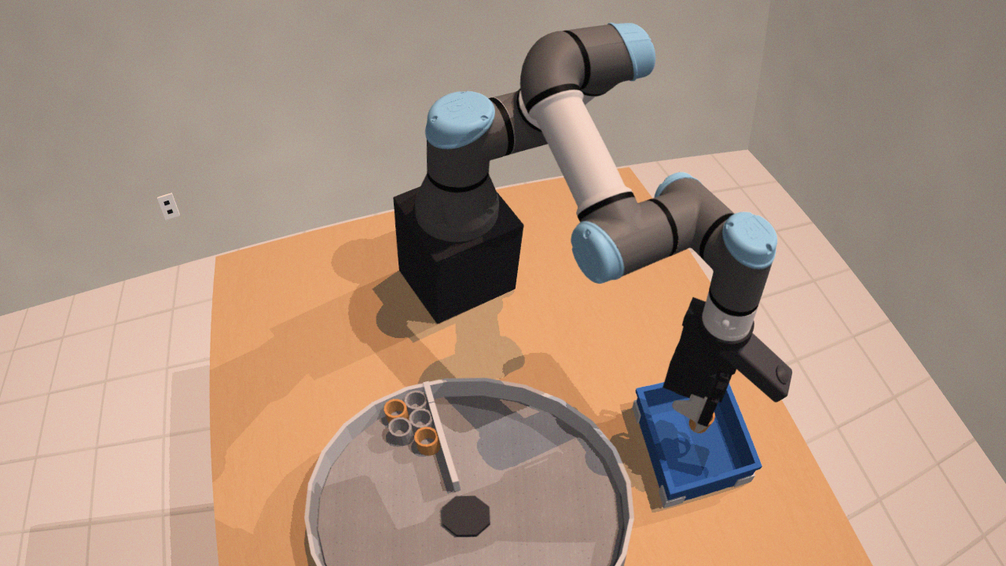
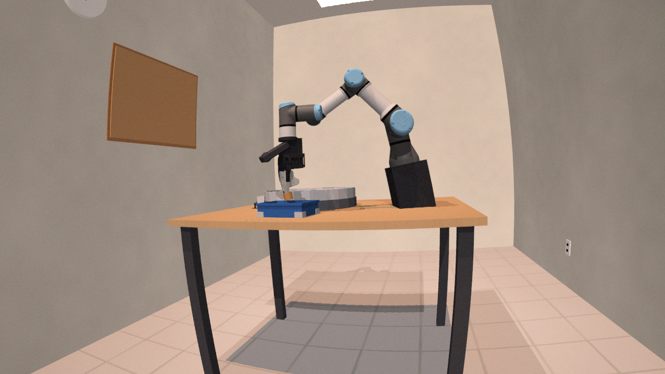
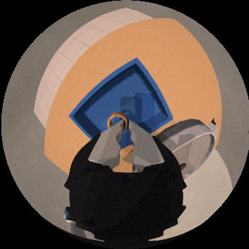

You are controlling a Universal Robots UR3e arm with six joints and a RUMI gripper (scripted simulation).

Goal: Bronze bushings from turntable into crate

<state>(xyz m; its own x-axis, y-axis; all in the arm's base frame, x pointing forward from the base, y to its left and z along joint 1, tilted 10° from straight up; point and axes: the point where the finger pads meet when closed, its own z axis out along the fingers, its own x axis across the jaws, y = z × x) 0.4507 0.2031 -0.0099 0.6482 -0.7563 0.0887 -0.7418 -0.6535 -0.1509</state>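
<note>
My orange-topped table (image 1: 274, 295) (image 2: 334, 224) (image 3: 180, 41) carries three things.
Seen from above, my black pedestal block (image 1: 471, 277) (image 2: 414, 188) stands on its far part; the round, grey-rimmed turntable (image 1: 313, 492) (image 2: 334, 192) (image 3: 197, 149) lies near left, and the blue crate (image 1: 710, 485) (image 2: 281, 209) (image 3: 100, 104) sits upright to its right, just beside it, not touching.

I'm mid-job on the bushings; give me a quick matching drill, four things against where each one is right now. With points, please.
1. Held bronze bushing (image 1: 694, 424) (image 2: 288, 196) (image 3: 109, 121)
2. Steel bushings (image 1: 400, 431)
3. Crate (image 1: 716, 486) (image 2: 281, 209) (image 3: 104, 86)
4. Dark octagonal disc (image 1: 464, 516)

A. On the turntable (image 1: 625, 492) (image 2: 330, 194) (image 3: 194, 125), at its middle
B. Beneath the pincer (image 1: 703, 420) (image 2: 285, 192) (image 3: 125, 120)
C. Gripped by the pincer, over the crate
D. On the turntable, grouped with two bronze ones beside the pale divider bar (image 1: 442, 443)

Pairs: 1-C, 2-D, 3-B, 4-A
</note>
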